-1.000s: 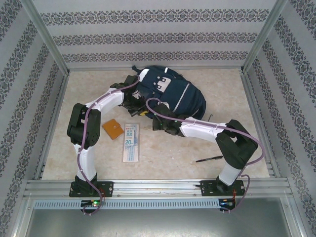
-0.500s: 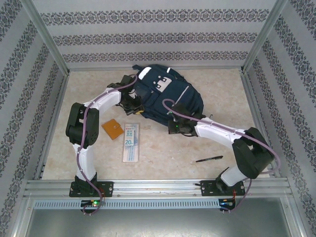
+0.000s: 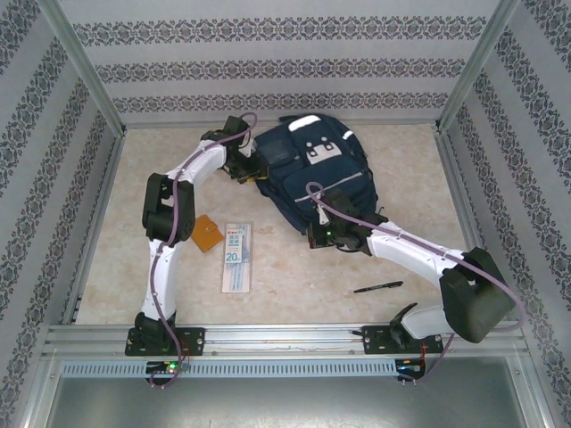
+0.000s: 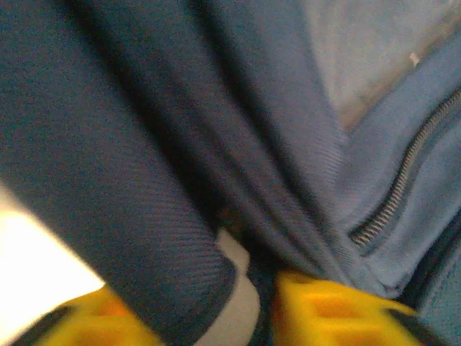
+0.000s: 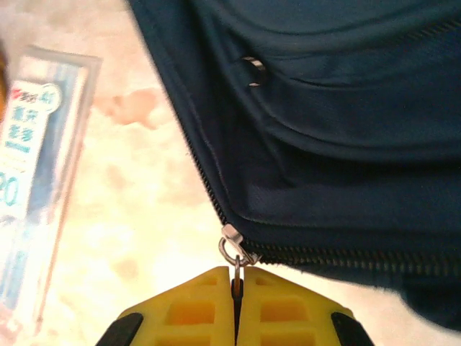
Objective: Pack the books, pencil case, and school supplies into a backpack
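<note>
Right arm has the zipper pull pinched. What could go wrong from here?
1. The right gripper pinches just the thin ring of the zipper pull; a hard tug could slip it out.
2. The left gripper has its jaws apart around a fold of the backpack, so the bag looks unanchored and may drag instead of unzipping.
3. The pencil case lies close beside that zipper; a sliding bag could shove it.

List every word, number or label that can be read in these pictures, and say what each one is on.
"20", in blue, on the pencil case.
Smaller print above the "20" on the pencil case: too blurred to read.
Dark marks on the white patch of the backpack: too small to read.
No other text is legible.
</note>
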Robot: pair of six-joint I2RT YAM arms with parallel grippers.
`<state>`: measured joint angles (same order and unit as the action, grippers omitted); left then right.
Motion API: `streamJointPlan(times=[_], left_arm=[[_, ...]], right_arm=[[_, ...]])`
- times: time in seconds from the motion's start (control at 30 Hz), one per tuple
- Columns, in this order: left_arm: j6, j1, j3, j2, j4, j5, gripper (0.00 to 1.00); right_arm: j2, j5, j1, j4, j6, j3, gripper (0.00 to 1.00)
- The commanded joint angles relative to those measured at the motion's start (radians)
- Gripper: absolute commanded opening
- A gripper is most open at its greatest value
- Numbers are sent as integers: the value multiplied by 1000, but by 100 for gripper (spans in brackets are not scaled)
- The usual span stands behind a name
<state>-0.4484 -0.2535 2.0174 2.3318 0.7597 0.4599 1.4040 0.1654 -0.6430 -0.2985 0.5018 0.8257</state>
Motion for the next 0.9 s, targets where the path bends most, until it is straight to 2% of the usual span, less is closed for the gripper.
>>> streamJointPlan(times=[0.0, 0.07, 0.13, 0.2, 0.27, 0.37, 0.53, 0.77, 0.83, 0.87], left_arm=[[-17, 38, 134, 15, 38, -32, 49], [-38, 40, 133, -20, 90, -63, 52], [-52, 39, 60, -82, 117, -60, 54], [-88, 36, -76, -159, 115, -50, 55], [-149, 25, -273, -253, 33, -6, 56], [-244, -6, -478, -349, -83, 36, 58], [-359, -91, -603, -419, -219, 100, 60], [-447, -149, -720, -488, -318, 6, 60], [-485, -157, -802, -483, -382, 40, 57], [-510, -156, -846, -483, -421, 61, 51]], right_arm=[[86, 93, -40, 31, 53, 92, 0], [160, 104, -55, 41, 65, 162, 0], [213, 127, -62, 61, 77, 209, 0], [251, 150, -72, 79, 77, 240, 0], [277, 167, -80, 88, 72, 258, 0], [297, 201, -87, 116, 72, 257, 0], [326, 235, -96, 138, 66, 268, 0], [345, 253, -106, 187, 83, 263, 0], [354, 258, -106, 178, 89, 275, 0], [358, 264, -106, 164, 91, 283, 0]])
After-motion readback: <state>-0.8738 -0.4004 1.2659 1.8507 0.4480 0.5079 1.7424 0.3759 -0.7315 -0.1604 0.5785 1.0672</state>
